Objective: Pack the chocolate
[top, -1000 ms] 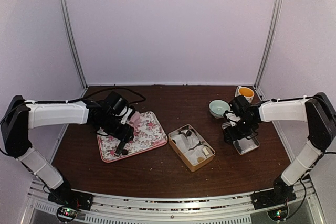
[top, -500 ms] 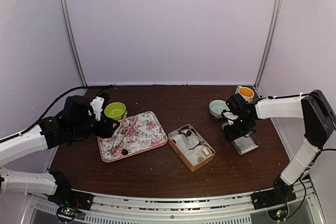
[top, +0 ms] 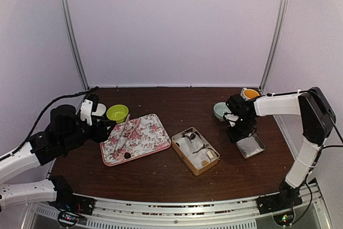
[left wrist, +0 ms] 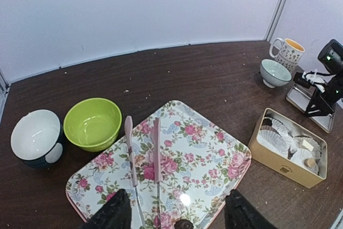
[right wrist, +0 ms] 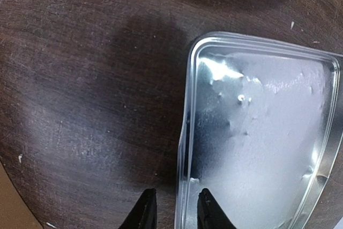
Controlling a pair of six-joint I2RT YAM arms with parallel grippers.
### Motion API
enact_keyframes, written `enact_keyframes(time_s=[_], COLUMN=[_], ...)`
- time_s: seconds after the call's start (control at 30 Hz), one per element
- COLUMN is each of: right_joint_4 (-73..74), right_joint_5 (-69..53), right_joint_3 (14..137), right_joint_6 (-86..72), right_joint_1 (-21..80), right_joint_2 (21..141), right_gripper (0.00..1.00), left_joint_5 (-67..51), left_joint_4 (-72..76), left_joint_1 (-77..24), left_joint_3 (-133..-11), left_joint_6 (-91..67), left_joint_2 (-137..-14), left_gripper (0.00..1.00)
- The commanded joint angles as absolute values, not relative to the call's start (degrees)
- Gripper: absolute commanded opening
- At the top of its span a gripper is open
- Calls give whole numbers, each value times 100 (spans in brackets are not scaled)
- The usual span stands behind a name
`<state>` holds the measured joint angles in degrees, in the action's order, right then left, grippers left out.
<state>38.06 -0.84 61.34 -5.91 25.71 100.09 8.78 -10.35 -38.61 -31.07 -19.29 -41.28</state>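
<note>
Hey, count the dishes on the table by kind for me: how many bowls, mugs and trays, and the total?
Bowls: 3, the white bowl, the green bowl, the pale blue bowl
Mugs: 1, the mug
Trays: 2, the floral tray, the metal tray
Total: 6

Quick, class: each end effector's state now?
Left end effector: open, empty.
Right end effector: nearly closed astride rim of the shiny metal tray; grip cannot be told.
</note>
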Motion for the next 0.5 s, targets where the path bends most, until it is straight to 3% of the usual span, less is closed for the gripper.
enact_keyframes(time_s=[0.0,0.17,0.47], right_joint_4=[4229,4481,4987], right_joint_5=[95,177,350], right_joint_3=[6416,6695,7197], right_joint_6=[-528,-495,-399], right_joint_1=[2615,2610,2619], right_joint_2=[10199,10423,10875], right_gripper=[29,21,19], left_joint_5=[964,958,975], left_joint_4=[-663,-686,-668], left_joint_1=[-3841,-3842,-3841], left_joint_3=[-3039,-3041,-2970], left_joint_6=[-1882,-1884,-1846], left_joint_2=[-4015,-4051,-3998], left_gripper=[62,62,62])
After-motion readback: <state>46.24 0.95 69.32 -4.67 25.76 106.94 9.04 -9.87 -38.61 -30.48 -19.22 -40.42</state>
